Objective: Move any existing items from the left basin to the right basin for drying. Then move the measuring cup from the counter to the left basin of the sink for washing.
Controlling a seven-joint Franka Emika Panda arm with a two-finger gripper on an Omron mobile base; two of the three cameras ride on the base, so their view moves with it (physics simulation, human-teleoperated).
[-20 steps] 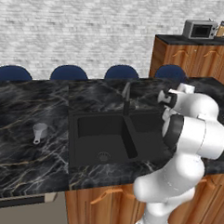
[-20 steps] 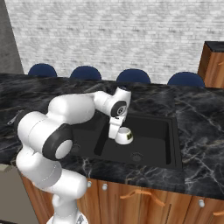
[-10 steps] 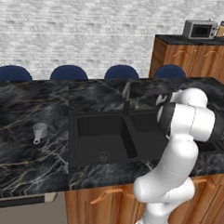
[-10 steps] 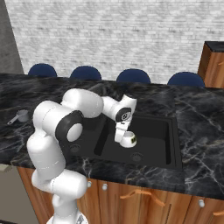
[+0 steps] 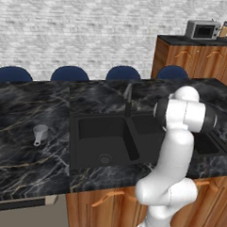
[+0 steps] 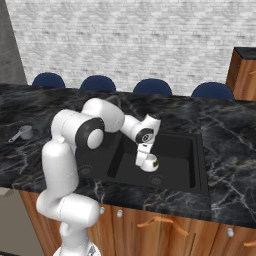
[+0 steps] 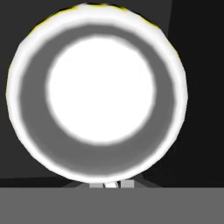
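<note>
Halfway-ish: the gripper [image 6: 148, 161] has its jaws pinched on the little white bowl [image 6: 151, 163], hanging low over the right basin [image 6: 181, 152]. Left basin [image 5: 102, 133] looks cleared. Measuring cup [image 5: 39, 133] sits untouched on the counter [image 5: 23, 158], far left.

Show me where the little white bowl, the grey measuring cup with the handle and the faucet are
small round white-silver bowl [image 6: 150, 163], right base view, its rim
small grey metallic measuring cup [image 5: 40, 132], left base view, its body
dark faucet [image 5: 128, 99], left base view, its upright neck
</note>
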